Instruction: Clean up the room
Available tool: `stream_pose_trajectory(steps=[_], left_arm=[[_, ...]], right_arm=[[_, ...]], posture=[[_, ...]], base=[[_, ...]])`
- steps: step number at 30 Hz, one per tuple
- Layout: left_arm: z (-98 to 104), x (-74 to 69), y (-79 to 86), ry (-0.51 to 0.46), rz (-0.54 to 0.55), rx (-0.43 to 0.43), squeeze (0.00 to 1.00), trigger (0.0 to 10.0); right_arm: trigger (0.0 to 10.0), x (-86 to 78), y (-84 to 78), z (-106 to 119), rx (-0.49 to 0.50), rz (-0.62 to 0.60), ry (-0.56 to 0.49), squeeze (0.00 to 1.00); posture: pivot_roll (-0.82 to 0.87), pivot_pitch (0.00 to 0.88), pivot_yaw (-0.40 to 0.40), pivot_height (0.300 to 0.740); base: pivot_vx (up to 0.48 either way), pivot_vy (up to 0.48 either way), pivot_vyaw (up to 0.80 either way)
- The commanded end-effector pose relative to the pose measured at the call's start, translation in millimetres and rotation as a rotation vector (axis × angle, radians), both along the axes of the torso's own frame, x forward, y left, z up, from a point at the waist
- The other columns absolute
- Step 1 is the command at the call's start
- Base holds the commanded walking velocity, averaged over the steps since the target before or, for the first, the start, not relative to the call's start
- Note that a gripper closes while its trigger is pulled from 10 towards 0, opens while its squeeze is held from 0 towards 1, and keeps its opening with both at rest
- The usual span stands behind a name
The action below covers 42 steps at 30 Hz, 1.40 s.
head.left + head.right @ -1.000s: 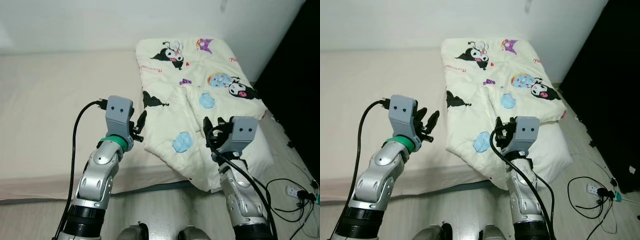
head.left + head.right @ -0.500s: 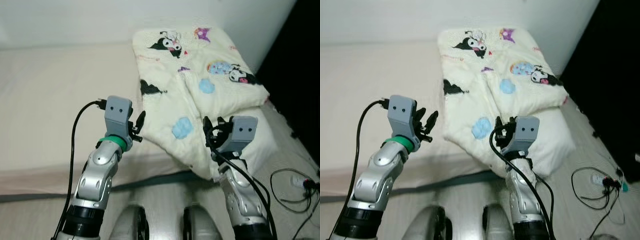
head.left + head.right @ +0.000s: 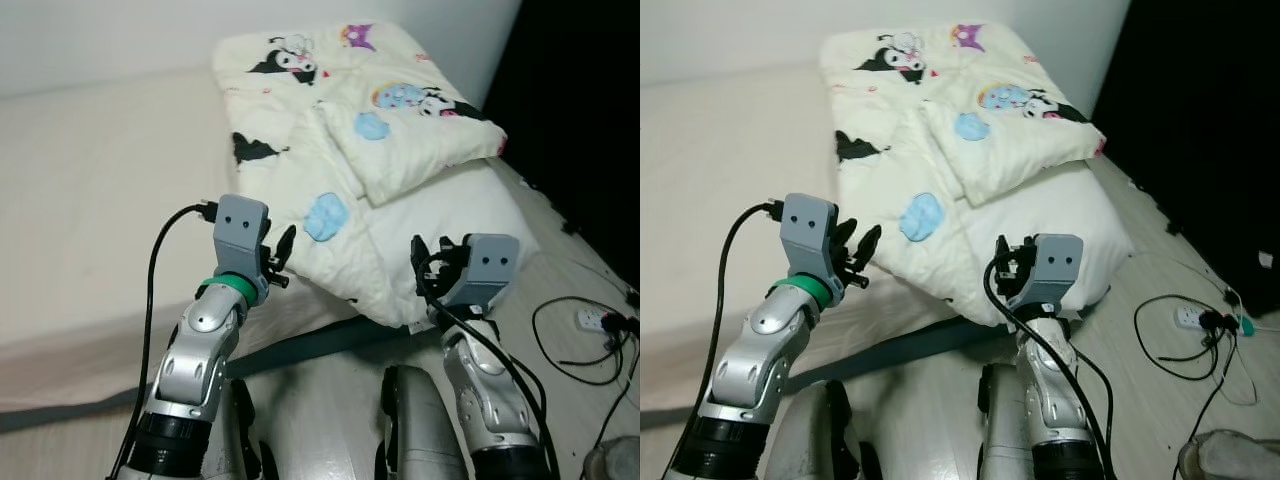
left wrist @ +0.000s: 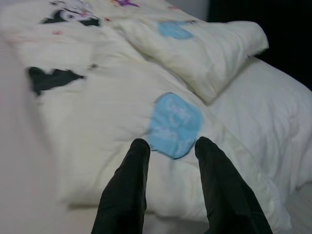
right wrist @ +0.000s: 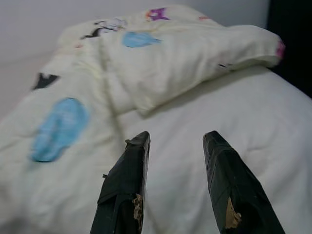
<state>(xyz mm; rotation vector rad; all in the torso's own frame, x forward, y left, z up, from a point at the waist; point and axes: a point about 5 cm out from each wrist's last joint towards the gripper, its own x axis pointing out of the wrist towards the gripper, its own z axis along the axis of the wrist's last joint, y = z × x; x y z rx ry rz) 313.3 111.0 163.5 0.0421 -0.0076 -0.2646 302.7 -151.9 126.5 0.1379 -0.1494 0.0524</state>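
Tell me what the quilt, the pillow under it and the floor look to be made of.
Quilt: soft padded fabric, matte cream with printed cartoons; it puffs and creases along its folds. Pillow: plain white cloth over soft filling, judging by its rounded bulge. Floor: pale wood-look planks with a slight sheen; real wood or laminate cannot be told.

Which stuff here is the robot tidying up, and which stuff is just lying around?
For the job:
cartoon quilt, bunched up on the bed
white pillow under its folded edge
left gripper and right gripper, both open, held just short of the bedding

Just lying about:
power strip and black cables on the floor
bare mattress
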Motion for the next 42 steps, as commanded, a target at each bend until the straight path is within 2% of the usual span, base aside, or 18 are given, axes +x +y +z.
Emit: stream_pose_trajectory(steps=[1, 10, 12, 16, 24, 28, 33, 39, 42], left_arm=[[-4, -3.4, 2.2, 0.016, 0.003, 0.011, 0.00, 10.0], [-3, -6.7, 3.2, 0.017, 0.010, 0.010, 0.00, 10.0], [-2, -8.0, 3.4, 0.017, 0.015, 0.007, 0.00, 10.0], [-1, -9.3, 3.7, 0.016, 0.016, 0.005, 0.00, 10.0], [2, -15.6, 9.2, 0.016, 0.028, 0.016, 0.00, 10.0], [6, -19.8, 24.0, 0.011, 0.070, 0.043, 0.00, 10.0], [8, -23.8, 39.0, 0.015, 0.116, 0.063, 0.00, 10.0], [11, -27.5, 43.1, 0.017, 0.129, 0.072, 0.00, 10.0], [11, -29.5, 43.4, 0.019, 0.130, 0.075, 0.00, 10.0]], right_arm=[[10.0, 3.7, 1.9, 0, 0.003, 0.028, 0.001, 0.00], [10.0, 15.8, 3.3, 8, -0.025, 0.090, -0.017, 0.00], [10.0, 20.3, 4.8, 10, -0.044, 0.152, -0.023, 0.00], [10.0, 22.2, 5.3, 10, -0.057, 0.196, -0.021, 0.00], [10.0, 32.4, 4.5, 0, -0.062, 0.340, 0.048, 0.00], [10.0, 44.1, 8.0, -2, -0.014, 0.404, 0.095, 0.00], [10.0, 52.9, 8.1, -3, -0.052, 0.444, 0.118, 0.00], [10.0, 59.7, 7.3, -4, -0.079, 0.479, 0.134, 0.00], [10.0, 62.6, 12.4, 0, -0.086, 0.531, 0.130, 0.00]], posture=[[-0.10, 0.091, 0.097, 0.526], [-0.09, 0.111, 0.094, 0.526], [-0.08, 0.125, 0.094, 0.526], [-0.07, 0.137, 0.096, 0.526], [-0.04, 0.168, 0.103, 0.526], [-0.01, 0.194, 0.103, 0.526], [0.03, 0.218, 0.104, 0.526], [0.05, 0.231, 0.108, 0.526], [0.06, 0.238, 0.110, 0.526]], base=[[0.000, 0.000, 0.00], [0.000, 0.000, 0.00], [0.000, 0.000, 0.00], [0.000, 0.000, 0.00], [0.000, 0.000, 0.00], [0.000, 0.000, 0.00], [0.000, 0.000, 0.00], [0.000, 0.000, 0.00], [0.000, 0.000, 0.00]])
